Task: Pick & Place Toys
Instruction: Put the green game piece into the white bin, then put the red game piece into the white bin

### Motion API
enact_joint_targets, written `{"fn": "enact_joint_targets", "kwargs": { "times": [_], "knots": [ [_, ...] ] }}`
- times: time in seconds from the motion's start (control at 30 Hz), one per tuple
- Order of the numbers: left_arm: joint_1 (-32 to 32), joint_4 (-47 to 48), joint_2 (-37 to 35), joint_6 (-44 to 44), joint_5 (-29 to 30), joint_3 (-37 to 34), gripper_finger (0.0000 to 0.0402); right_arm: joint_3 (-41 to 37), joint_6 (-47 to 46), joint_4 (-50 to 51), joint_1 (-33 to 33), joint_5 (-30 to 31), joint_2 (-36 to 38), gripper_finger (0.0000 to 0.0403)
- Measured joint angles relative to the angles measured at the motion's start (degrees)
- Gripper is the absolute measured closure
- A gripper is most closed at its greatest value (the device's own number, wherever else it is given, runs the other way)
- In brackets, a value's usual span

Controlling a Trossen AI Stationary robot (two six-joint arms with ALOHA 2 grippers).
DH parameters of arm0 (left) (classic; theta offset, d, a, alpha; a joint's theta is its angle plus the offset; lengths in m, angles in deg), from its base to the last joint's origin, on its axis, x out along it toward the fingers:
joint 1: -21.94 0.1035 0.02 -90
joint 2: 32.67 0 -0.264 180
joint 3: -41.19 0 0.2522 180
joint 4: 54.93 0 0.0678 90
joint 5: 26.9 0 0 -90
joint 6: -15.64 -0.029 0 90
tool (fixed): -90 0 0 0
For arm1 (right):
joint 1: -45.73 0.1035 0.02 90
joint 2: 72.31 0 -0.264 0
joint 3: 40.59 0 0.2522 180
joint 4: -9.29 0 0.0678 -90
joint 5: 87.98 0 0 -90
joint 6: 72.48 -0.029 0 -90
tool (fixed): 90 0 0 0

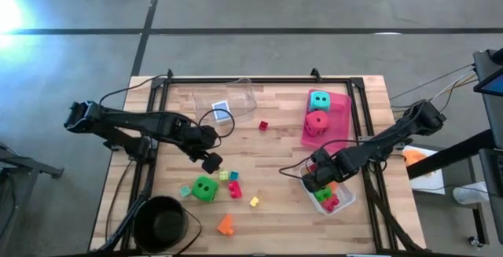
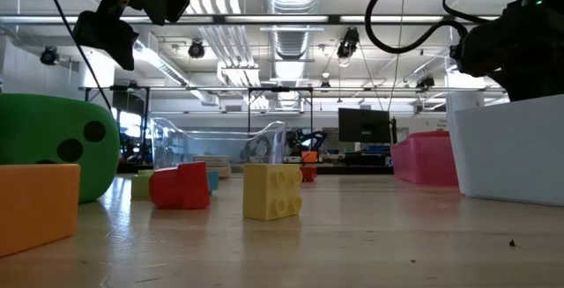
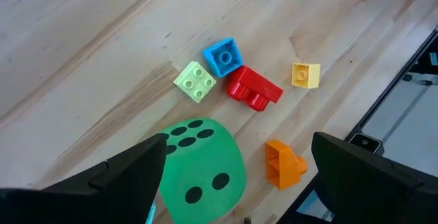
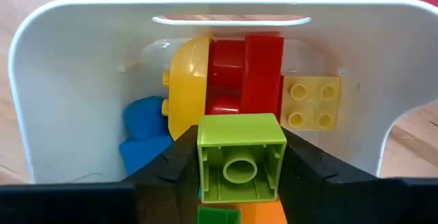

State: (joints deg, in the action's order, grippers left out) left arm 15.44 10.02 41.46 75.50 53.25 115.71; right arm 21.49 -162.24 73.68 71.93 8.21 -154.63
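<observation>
The right gripper [image 4: 241,166] sits over the white tray [image 1: 346,196] at lower right of the high view, fingers closed on a light-green brick [image 4: 241,157] held stud-hollow up, just above the tray's contents: a red brick [image 4: 245,70], a yellow rounded piece [image 4: 188,80], a pale yellow 2x2 brick [image 4: 311,101] and a blue piece [image 4: 144,131]. Judged step: the drop phase of a pick & place, w/ the brick already over its bin. Next move prob. needs only a finger release, maybe a slight lowering first so the brick doesn't bounce off the pile, then a lift clear of the tray wall. The left gripper [image 1: 211,161] hovers at center-left of the high view, fingers spread wide & empty, above the loose toys: green die [image 3: 198,169], blue brick [image 3: 223,56], lime 2x2 brick [image 3: 195,81], red brick [image 3: 253,88], yellow brick [image 3: 305,75], orange piece [image 3: 284,164]. It looks staged for the next pick; it'd need to descend & center on one item. The teal die [image 1: 319,100] and the red die [image 1: 317,122] sit in the pink tray [image 1: 343,104] at upper right; a lone red brick [image 1: 263,125] lies mid-table, near the clear tray [image 1: 244,92].
</observation>
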Motion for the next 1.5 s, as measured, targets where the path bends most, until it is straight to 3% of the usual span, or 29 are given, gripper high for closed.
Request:
{"fn": "enact_joint_targets", "kwargs": {
  "times": [0.27, 0.5, 1.3, 1.5],
  "knots": [
    [0.0, -0.1, 0.0, 0.0, 0.0, 0.0, 0.0032, 0.0, 0.2, 0.0, 0.0, 0.0, 0.0, 0.0119],
    [0.0, -0.2, 0.0, 0.0, 0.0, 0.0, 0.0032, 0.0, -0.3, 0.5, 0.0, -0.2, 0.0, 0.0053],
    [0.0, -0.3, 0.0, -0.3, 0.0, 0.0, 0.0032, 1.5, 0.2, 2.1, 0.0, 0.0, 2.9, 0.0042],
    [0.0, -0.3, 0.0, -0.5, -0.2, 0.0, 0.0032, 9.0, 1.7, 11.6, 0.7, 3.7, 5.9, 0.0042]
  ]
}}
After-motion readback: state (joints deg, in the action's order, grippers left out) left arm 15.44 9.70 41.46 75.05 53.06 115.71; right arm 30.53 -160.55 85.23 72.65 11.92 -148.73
